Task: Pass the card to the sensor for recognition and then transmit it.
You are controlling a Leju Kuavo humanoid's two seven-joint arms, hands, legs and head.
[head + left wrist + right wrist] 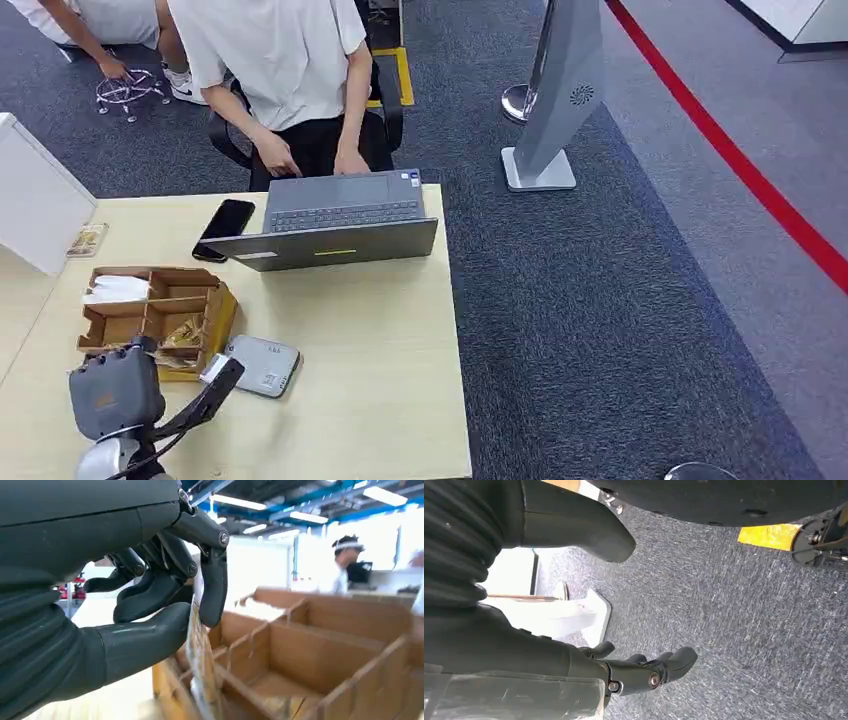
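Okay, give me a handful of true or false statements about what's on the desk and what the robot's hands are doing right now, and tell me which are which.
1. The left hand pinches a card between thumb and fingers. True.
2. The laptop is closed flat on the table. False: it is open, with a person seated at it.
3. A black phone lies beside the laptop. True.
4. The grey sensor sits inside the cardboard box. False: it lies on the table beside the box.
5. The right hand holds a card. False: it holds nothing, fingers spread over the carpet.
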